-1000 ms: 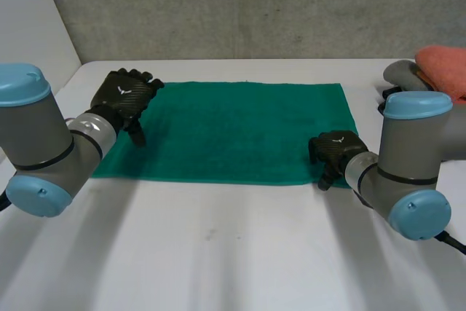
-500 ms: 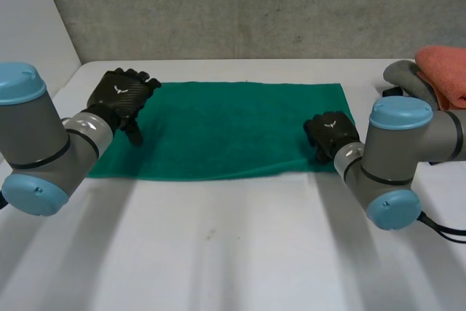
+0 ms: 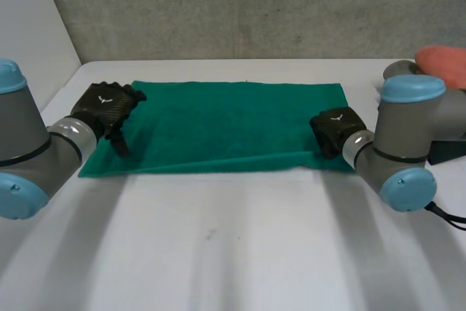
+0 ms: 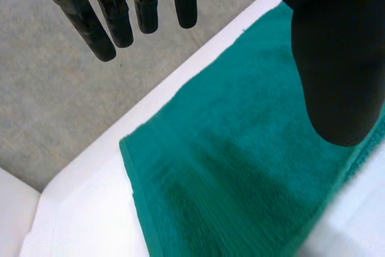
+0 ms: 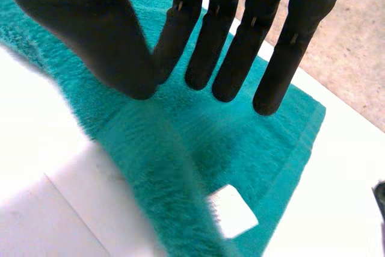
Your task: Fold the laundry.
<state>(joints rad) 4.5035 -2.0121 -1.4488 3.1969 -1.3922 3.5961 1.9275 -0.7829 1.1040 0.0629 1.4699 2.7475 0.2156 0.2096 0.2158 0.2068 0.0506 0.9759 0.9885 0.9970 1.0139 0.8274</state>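
Surface (image 3: 218, 238): white, bare in front of the towel's near edge.
Left robot hand (image 3: 108, 105): over the towel's left edge, thumb pointing down at the cloth just inside the left edge.
Left robot hand, state: spread apart. In the wrist view the fingers (image 4: 114, 22) are straight and clear of the cloth. The thumb (image 4: 337, 76) stands well away from them, and nothing is held between.
Right robot hand (image 3: 333, 125): at the towel's near right corner, palm down on the cloth.
Right robot hand, state: clamped on the towel. In the wrist view the thumb (image 5: 102, 34) meets the straight fingers (image 5: 240, 46), and a ridge of cloth rises up to the pinch.
Towel (image 3: 233, 125): green, spread wide across the middle of the surface with its long edges running left to right. Far edge and left half lie flat. The near edge is raised in a shallow ridge that climbs toward the right corner.
Tag (image 5: 231, 210): small, white, on the towel near its right edge, beyond the right robot hand's fingertips.
Orange cloth (image 3: 444, 63): bundled, well right of the towel's far right corner, resting on a grey thing (image 3: 399, 71).
Wall (image 3: 255, 5): grey concrete, behind the towel's far edge.
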